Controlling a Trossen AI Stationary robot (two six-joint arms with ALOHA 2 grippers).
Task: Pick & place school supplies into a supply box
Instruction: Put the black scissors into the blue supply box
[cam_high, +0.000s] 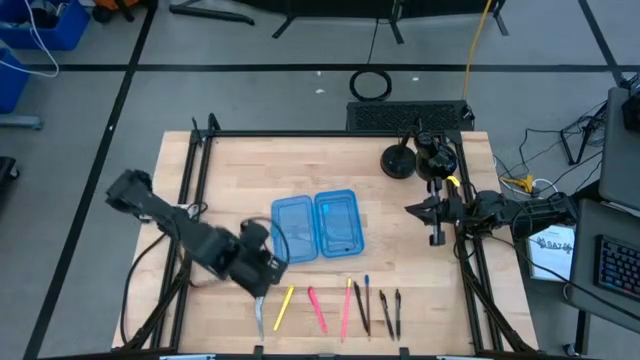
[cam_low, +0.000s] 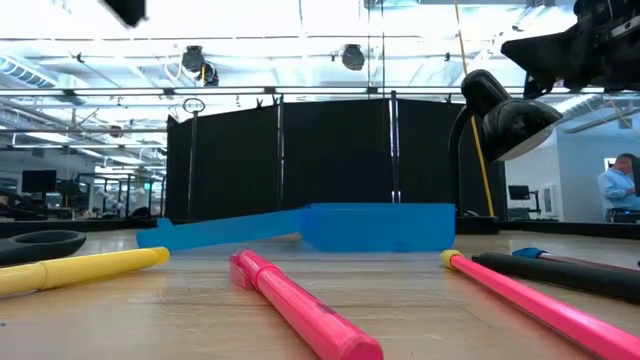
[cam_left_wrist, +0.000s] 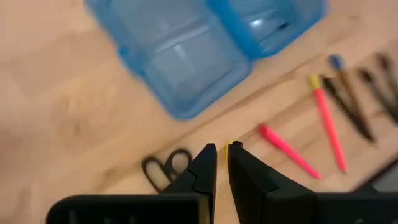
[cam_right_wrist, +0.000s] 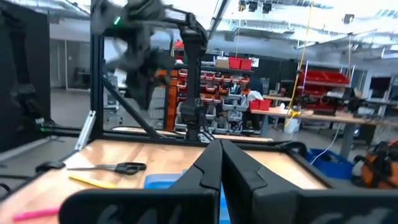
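The supply box (cam_high: 315, 226) lies open in mid-table, its two translucent blue halves flat side by side. The school supplies lie in a row near the table's near edge: black-handled scissors (cam_left_wrist: 165, 167), a yellow pen (cam_high: 283, 308), a pink pen (cam_high: 317, 308), a pink one with a yellow end (cam_high: 347, 308), a blue-tipped one (cam_high: 365, 298) and black ones (cam_high: 390, 312). My left gripper (cam_left_wrist: 222, 152) hovers near the scissors and the yellow pen; its fingers stand almost together. My right gripper (cam_right_wrist: 221, 149) is shut, raised at the table's right, pointing left.
A black desk lamp (cam_high: 398, 160) stands at the far right of the table, close to my right arm. A black metal frame (cam_high: 200, 135) runs along the table's edges. Bare wood lies left of the box and between the box and the row of pens.
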